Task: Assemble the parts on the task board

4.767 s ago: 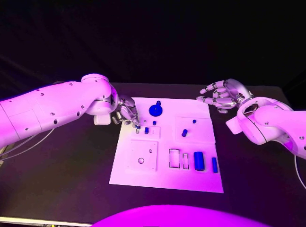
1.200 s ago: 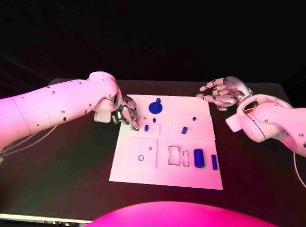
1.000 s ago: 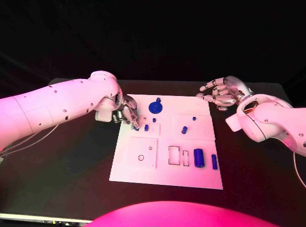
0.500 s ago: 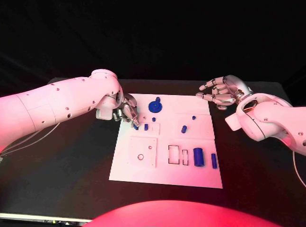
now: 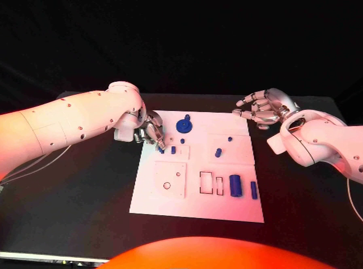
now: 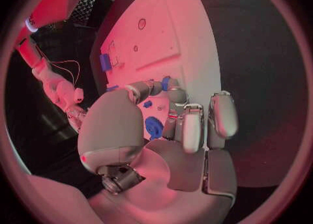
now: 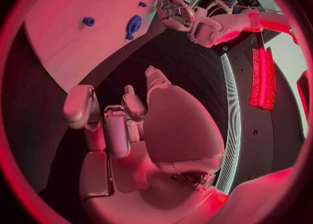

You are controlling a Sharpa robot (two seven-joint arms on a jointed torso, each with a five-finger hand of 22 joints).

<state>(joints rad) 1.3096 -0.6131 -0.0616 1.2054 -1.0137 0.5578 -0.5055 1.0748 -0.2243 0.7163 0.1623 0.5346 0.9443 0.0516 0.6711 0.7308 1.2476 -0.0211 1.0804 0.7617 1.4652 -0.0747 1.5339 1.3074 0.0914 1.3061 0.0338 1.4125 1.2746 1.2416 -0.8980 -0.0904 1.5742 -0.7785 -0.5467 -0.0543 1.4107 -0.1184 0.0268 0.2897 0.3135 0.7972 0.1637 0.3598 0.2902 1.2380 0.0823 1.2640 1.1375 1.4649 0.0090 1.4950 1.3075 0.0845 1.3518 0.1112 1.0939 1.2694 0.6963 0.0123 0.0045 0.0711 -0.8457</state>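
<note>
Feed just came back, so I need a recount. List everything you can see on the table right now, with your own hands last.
table: one, black, under everything.
task board: one, white, middle of the table.
round part: one, blue, on the board's far edge.
small parts: about four, blue, far half of the board, among them a peg and a short piece beside the left hand.
long parts: two, blue, near right of the board, a thick one and a thin one side by side.
left hand: silver, at the board's far left corner, fingers pinching a small blue part.
right hand: silver, above the table past the board's far right corner, fingers curled, holding nothing.
</note>
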